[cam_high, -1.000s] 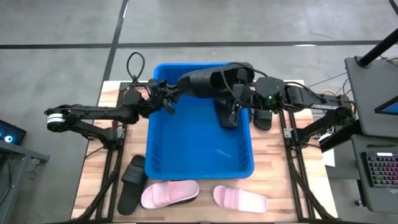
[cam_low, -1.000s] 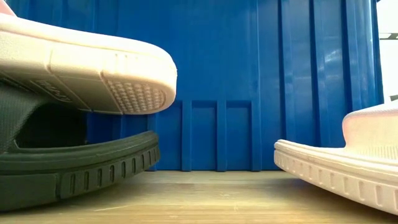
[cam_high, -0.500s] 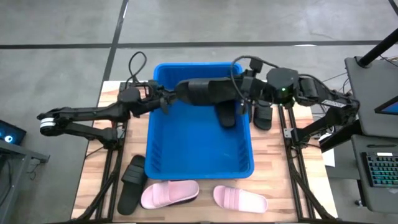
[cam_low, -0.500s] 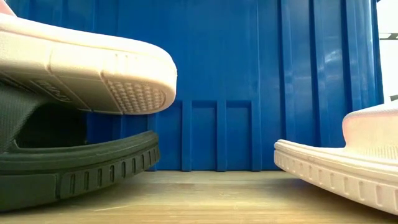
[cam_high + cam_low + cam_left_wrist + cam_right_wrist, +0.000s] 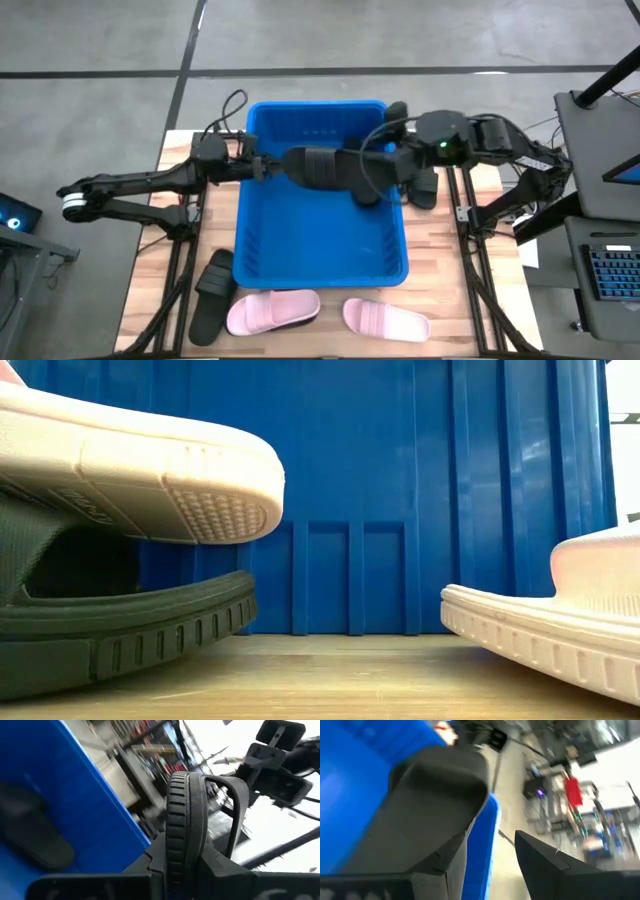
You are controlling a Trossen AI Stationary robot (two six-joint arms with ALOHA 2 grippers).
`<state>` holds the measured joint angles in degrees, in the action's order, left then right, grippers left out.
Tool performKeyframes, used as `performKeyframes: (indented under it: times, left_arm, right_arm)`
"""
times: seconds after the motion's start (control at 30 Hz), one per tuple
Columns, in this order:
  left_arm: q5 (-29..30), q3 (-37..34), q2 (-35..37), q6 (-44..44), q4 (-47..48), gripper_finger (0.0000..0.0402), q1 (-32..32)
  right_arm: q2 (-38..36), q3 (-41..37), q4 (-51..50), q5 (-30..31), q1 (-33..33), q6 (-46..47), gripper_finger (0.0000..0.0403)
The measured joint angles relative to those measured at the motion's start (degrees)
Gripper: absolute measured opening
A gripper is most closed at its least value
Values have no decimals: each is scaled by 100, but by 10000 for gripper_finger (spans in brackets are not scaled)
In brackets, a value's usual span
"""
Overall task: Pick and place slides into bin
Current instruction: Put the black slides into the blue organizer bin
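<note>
Now we see the left gripper (image 5: pixel 268 166) clenched on a ribbed black slide (image 5: pixel 322 166) above the smooth blue bin (image 5: pixel 250 236). Our right gripper (image 5: pixel 392 172) hangs released by the bin's far right corner.

Two dark jointed arms trail black cables.

Light is even and soft in the view from above, both wrist views are strongly motion-blurred with bright glare toward 2 o'clock, and the low view is sharp.
</note>
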<state>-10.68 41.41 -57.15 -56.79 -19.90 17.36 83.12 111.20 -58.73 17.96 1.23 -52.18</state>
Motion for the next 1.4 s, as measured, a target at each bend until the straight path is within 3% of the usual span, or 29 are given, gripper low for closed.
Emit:
performKeyframes:
  times: [0.23, 0.7, 1.4]
  left_arm:
    - [-400, 0, -233, -589, 0, 26, 33]
    - [-749, 15, -467, -760, -185, 26, 55]
    - [-891, 46, -465, -737, -334, 26, 95]
  right_arm:
    - [419, 22, 69, -191, 65, -744, 148]
    - [863, 168, 66, -119, 90, -1726, 154]
    - [1198, 166, 644, -145, 138, -1127, 115]
